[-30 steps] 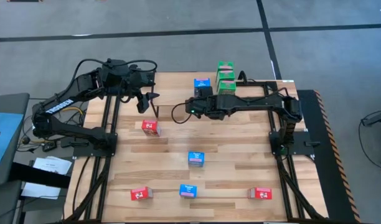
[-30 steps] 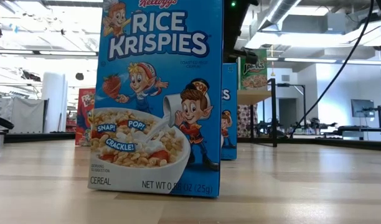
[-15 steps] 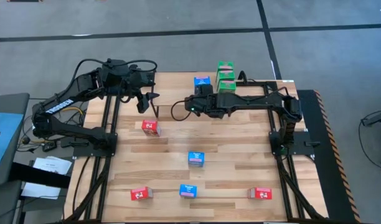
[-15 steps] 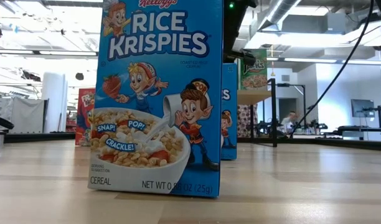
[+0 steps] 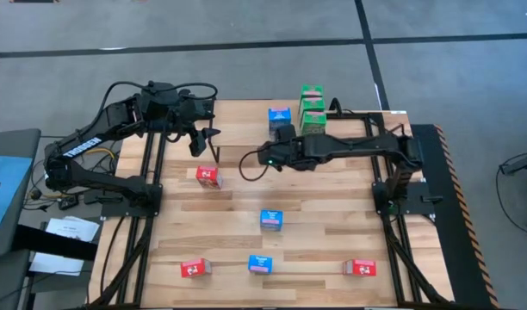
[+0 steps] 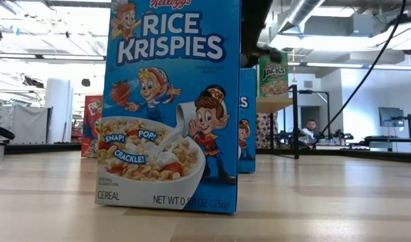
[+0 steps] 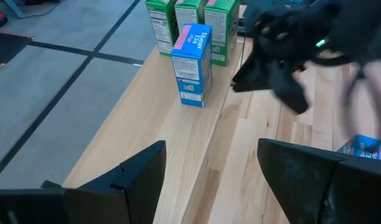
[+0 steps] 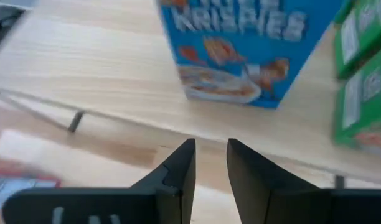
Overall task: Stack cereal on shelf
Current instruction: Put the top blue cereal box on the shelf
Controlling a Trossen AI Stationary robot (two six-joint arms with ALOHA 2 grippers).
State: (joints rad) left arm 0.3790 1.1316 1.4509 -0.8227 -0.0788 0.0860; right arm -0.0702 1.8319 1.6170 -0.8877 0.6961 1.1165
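On the shelf (image 8: 109, 59) at the table's far edge, a blue cereal box (image 5: 279, 114) stands upright on its bottom, next to green cereal boxes (image 5: 312, 108). My right gripper (image 5: 282, 132) hovers just near of the blue box (image 8: 253, 43), partly open and holding nothing (image 8: 210, 165). My left gripper (image 5: 203, 145) hangs open and holding nothing (image 7: 212, 162) above the table's far left. Red boxes (image 5: 208, 176) (image 5: 193, 269) (image 5: 360, 268) and blue boxes (image 5: 271, 220) (image 5: 260, 263) stand on the table.
In the low view, the nearest blue box (image 6: 172, 101) fills much of the picture, and the shelf (image 6: 276, 104) shows behind it with a green box (image 6: 274, 72) on top. There is bare table between the scattered boxes. A person sits far off in the room (image 6: 310, 129).
My right gripper has drawn back a little from the blue box on the shelf, toward the table's near edge, and has stayed partly open. The box stands where it was.
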